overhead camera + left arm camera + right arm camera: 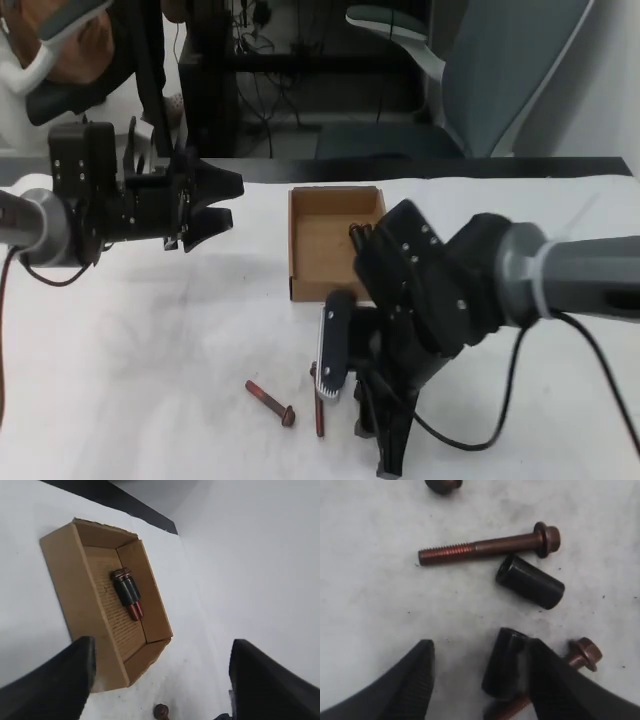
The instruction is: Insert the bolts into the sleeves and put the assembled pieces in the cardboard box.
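The cardboard box (294, 243) sits mid-bench; in the left wrist view the box (56, 566) holds two dark sleeves with copper bolts through them (127, 592). My left gripper (225, 203) hovers open to the left of the box, its gripper (163, 647) holding nothing. My right gripper (360, 405) points down at the loose parts in front of the box. It is open (480, 690), and one black sleeve (502, 662) leans against the inner side of one finger (555, 680). A second sleeve (530, 581) lies beside a loose bolt (490, 545). Another bolt (582, 655) lies partly behind that finger.
Two copper bolts (270, 400) (318, 400) lie on the white bench near its front edge. A further bolt head (442, 485) shows at the frame edge. Office chairs and cables stand behind the bench's dark back edge (450, 165).
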You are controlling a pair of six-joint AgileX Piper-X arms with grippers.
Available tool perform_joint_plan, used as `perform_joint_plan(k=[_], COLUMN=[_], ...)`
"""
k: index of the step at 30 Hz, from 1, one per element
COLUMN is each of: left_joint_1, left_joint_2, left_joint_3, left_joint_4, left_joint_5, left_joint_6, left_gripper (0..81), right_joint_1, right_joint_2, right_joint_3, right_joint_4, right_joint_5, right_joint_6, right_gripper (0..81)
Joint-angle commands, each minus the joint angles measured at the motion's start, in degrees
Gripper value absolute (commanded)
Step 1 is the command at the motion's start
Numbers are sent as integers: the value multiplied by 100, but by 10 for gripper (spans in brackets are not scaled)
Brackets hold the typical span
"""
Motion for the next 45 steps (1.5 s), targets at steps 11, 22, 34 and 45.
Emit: perform_joint_plan(k=[11, 22, 34, 45], left_joint_1=[-3, -368, -863, -1300], left_joint_2=[-65, -164, -1287, -2372], left_joint_3=[2, 2, 2, 2], left_joint_4=[-164, -275, -250, 67], left_joint_5=[271, 1876, 1859, 1536], left_joint_6=[32, 122, 144, 901], left_gripper=[700, 491, 326, 112], right_joint_1=[-340, -410, -705, -1340], right_joint_2=[312, 260, -1245, -3295], right_joint_3=[-558, -581, -388, 1119], right_joint_4=[571, 1050, 485, -497], right_joint_5=[276, 164, -1121, -1553], right_joint_6=[-51, 263, 1435, 3341], right_gripper=[227, 0, 6, 6])
